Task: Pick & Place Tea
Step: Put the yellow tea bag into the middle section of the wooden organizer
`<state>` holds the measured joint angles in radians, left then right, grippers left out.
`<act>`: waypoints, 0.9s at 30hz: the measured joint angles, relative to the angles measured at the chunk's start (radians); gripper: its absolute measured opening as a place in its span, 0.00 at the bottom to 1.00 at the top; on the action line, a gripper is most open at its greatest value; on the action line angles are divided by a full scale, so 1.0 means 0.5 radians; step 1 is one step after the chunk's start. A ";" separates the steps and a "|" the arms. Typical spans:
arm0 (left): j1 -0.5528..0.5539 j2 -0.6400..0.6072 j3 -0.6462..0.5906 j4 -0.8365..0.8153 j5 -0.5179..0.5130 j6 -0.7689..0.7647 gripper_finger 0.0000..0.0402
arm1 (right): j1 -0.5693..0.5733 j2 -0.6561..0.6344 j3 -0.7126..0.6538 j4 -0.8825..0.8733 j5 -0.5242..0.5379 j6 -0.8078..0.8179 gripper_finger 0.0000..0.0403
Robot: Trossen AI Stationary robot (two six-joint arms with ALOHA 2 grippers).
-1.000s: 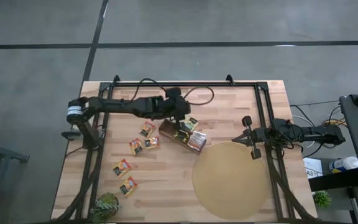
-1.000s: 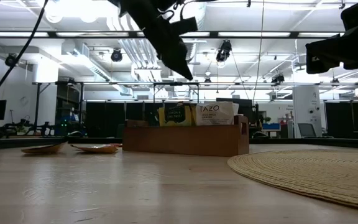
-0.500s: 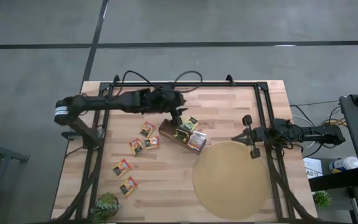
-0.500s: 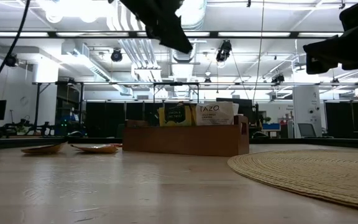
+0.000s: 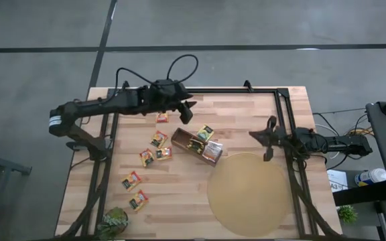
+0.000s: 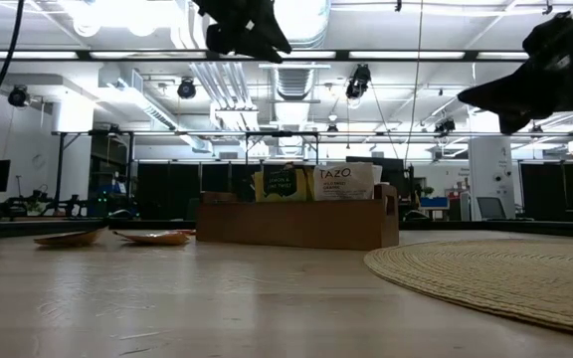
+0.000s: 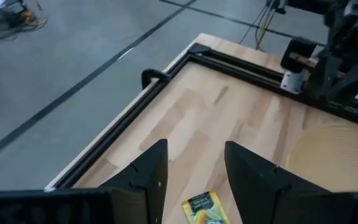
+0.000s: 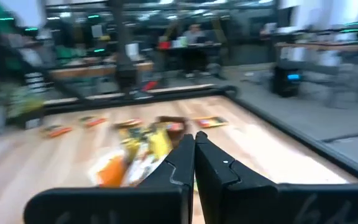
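High view has the left gripper (image 5: 185, 112) up near the table's far edge, fingers spread with nothing between them, one tea sachet (image 5: 161, 118) lying just beside it. More sachets sit loose to the left of the wooden box (image 5: 196, 145), a couple standing inside it. Right gripper (image 5: 265, 138) hangs near the round mat (image 5: 246, 194), fingers pressed together

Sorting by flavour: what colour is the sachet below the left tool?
Green-yellow sachet; left wrist view shows it best.

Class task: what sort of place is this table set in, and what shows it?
Probably a robotics lab or workshop hall: exposed ceiling ducts, bare concrete floor, and a framed wooden table.
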<state>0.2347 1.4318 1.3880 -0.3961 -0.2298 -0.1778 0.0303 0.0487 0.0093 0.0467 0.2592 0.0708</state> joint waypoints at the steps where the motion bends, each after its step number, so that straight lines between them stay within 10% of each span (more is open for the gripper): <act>1: 0.004 0.001 -0.001 -0.010 -0.001 -0.001 0.38 | -0.001 0.002 0.000 0.007 0.068 -0.009 0.02; 17: 0.051 0.026 -0.002 -0.012 -0.010 0.144 0.38 | 0.000 -0.002 0.000 0.265 0.104 0.340 0.02; 27: 0.051 0.027 -0.002 -0.011 -0.008 0.134 0.38 | -0.002 0.019 0.000 0.639 1.011 1.484 0.02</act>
<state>0.2600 1.4452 1.3869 -0.4015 -0.2337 -0.1108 0.0296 0.0582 0.0096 0.3664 0.7647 0.8131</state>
